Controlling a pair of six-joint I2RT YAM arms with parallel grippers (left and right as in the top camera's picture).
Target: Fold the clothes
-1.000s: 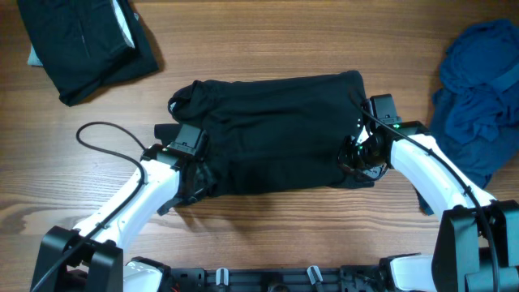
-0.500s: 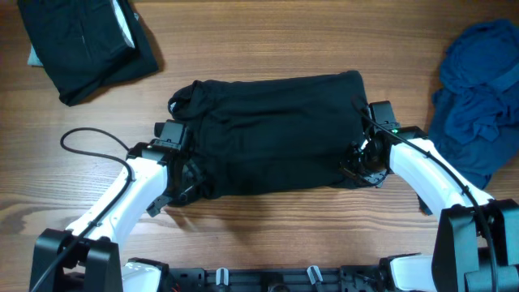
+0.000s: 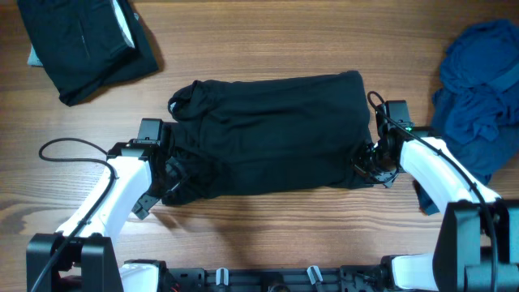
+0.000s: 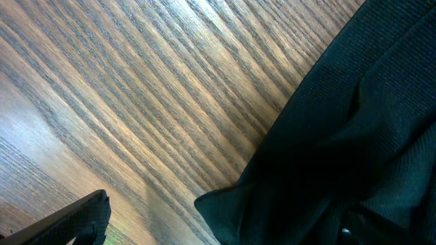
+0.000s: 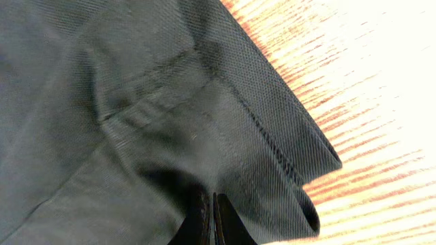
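Black shirt [image 3: 276, 134] lies between both hands on the wooden surface [image 3: 268, 49]. Right hand [image 5: 208, 214] is pinched tight on the hem before it. Left hand [image 3: 172, 174] gapes wide and empty, a shirt corner between its fingers. Keep it open and draw it left, while the right hand pulls the hem right.

I see a wooden surface [image 3: 284, 49], warm brown, its grain running left to right on my overhead feed. On my right wrist feed, bright light washes the wood out toward the right edge.
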